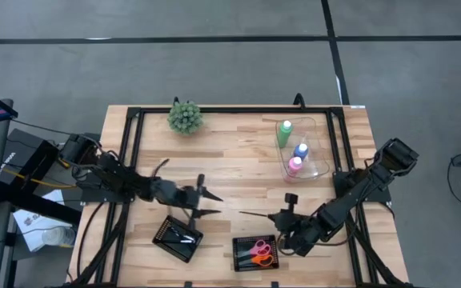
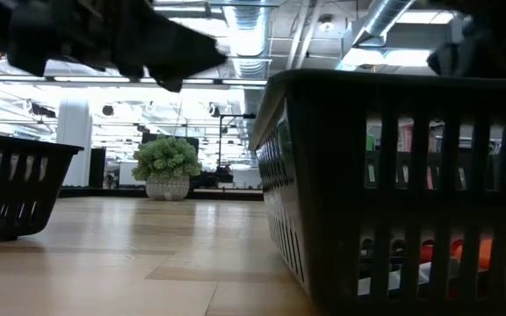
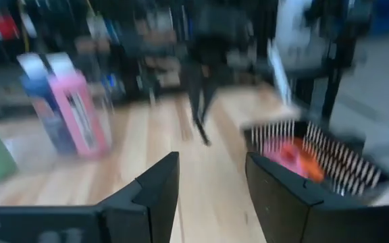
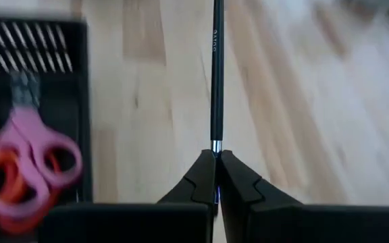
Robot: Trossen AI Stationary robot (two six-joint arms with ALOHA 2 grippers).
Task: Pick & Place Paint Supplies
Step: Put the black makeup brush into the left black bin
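Black slotted scissors tray (image 1: 256, 253) anchors things — just beside it, right gripper (image 4: 215, 156) pinches a thin dark-handled brush (image 4: 217, 74); next, carry toward the brush tray. Left gripper (image 3: 211, 177) half-open, empty.

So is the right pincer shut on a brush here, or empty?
Shut on a brush: the right pincer has both fingers pressed together around the thin dark brush, which sticks straight out over the table.

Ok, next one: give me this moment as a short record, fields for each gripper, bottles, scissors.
left gripper: open, empty, above the left black tray
right gripper: shut on a thin dark brush, beside the right black tray
bottles: green, blue, pink, in clear container
scissors: in right tray
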